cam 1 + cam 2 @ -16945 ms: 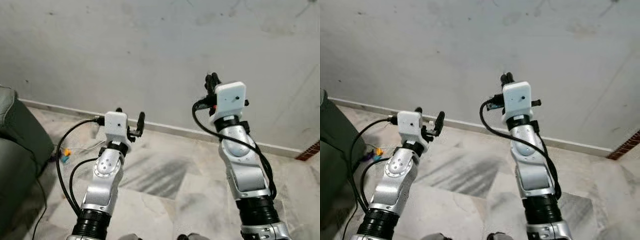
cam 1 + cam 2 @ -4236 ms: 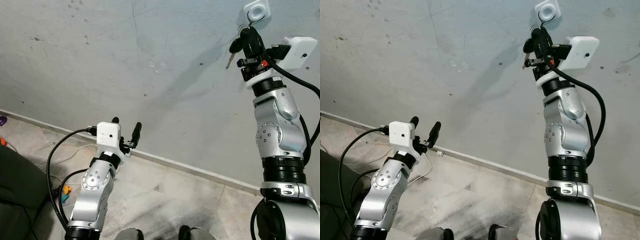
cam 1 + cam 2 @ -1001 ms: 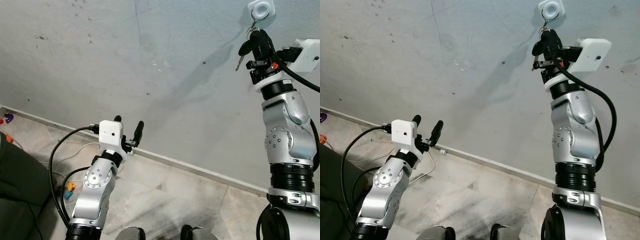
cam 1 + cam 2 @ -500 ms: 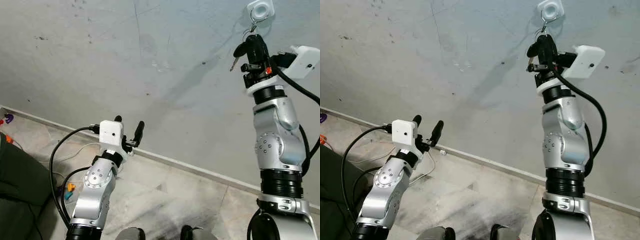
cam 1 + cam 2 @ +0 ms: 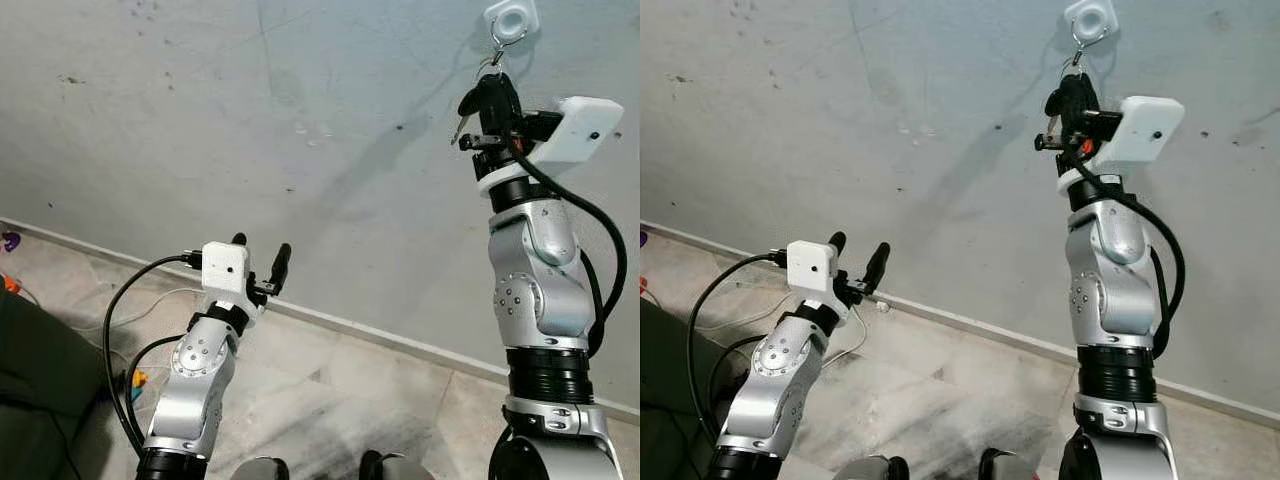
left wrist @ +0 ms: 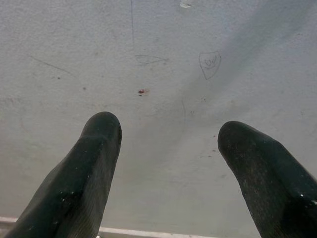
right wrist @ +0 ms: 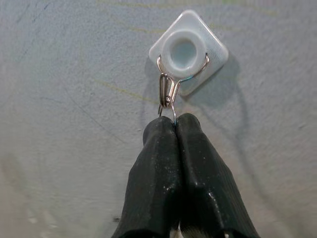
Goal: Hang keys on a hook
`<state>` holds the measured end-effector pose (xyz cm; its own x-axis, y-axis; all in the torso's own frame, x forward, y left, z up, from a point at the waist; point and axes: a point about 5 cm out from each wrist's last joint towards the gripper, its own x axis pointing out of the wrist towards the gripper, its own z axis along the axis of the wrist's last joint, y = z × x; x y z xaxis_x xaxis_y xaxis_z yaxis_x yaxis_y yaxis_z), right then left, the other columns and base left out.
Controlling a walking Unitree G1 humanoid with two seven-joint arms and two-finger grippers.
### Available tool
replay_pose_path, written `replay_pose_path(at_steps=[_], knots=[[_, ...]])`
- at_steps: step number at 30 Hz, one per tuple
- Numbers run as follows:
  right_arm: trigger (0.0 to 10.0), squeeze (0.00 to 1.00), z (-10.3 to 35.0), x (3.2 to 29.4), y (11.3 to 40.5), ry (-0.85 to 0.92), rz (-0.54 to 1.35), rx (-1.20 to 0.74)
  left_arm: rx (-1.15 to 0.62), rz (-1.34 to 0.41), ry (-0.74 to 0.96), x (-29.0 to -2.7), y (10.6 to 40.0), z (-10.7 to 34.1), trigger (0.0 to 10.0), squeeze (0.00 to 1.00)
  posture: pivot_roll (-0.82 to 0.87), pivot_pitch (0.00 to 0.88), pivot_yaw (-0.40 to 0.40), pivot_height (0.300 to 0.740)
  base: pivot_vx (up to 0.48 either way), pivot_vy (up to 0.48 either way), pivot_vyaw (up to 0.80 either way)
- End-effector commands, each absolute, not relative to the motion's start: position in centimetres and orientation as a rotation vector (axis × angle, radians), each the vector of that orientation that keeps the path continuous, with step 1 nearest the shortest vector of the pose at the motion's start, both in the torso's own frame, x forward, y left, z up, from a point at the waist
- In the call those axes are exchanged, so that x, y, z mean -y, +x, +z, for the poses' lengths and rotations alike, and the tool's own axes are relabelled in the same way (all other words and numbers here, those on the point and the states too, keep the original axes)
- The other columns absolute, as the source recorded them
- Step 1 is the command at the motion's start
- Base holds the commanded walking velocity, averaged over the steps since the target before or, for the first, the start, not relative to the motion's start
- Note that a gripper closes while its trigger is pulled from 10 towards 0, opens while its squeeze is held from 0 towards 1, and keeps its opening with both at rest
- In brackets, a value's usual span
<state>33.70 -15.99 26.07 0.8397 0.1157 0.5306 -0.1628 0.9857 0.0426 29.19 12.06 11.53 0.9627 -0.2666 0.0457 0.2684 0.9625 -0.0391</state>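
Observation:
A white square hook plate (image 7: pixel 188 49) sticks high on the grey wall, with a metal wire hook (image 7: pixel 167 91) hanging under it. My right gripper (image 7: pixel 176 124) is raised just below it, shut on the key ring. A thin ring wire (image 7: pixel 173 115) rises from between the fingertips and reaches the hook's lower loop; whether it is caught there I cannot tell. The black-headed keys (image 5: pixel 466 108) dangle beside the right gripper (image 5: pixel 488 88), under the hook plate (image 5: pixel 510 20). My left gripper (image 5: pixel 262 256) is held low and open, facing bare wall between its fingers (image 6: pixel 94 163).
The wall meets a pale skirting (image 5: pixel 380 330) and marble floor (image 5: pixel 330 400). A dark green sofa (image 5: pixel 30 390) stands at the left. Black cables (image 5: pixel 115 340) loop from the left arm, and small colourful bits (image 5: pixel 138 378) lie on the floor.
The right gripper with the keys has edged left below the hook and its wrist has turned. The left arm has moved too, and is slightly lower.

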Motion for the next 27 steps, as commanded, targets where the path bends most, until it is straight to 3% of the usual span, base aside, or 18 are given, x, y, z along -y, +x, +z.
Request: replay_pose_path(at_steps=[1,9,27], knots=[[10.0,0.0,22.6,15.3,34.1,0.061,0.16,0.406,0.012,-0.273,-0.031,-12.2,29.0,10.9,10.0,0.0,0.04,0.176,0.068,0.74,0.0,0.0,0.0],[10.0,0.0,25.9,16.2,34.7,0.034,0.136,0.516,0.004,-0.278,-0.03,-12.1,29.1,10.8,10.0,0.0,0.04,0.176,0.069,0.74,0.0,0.0,0.0],[10.0,0.0,28.0,16.3,35.4,-0.005,0.147,0.598,0.002,-0.275,-0.026,-12.2,29.1,10.7,10.0,0.0,0.05,0.173,0.069,0.74,0.0,0.0,0.0]])
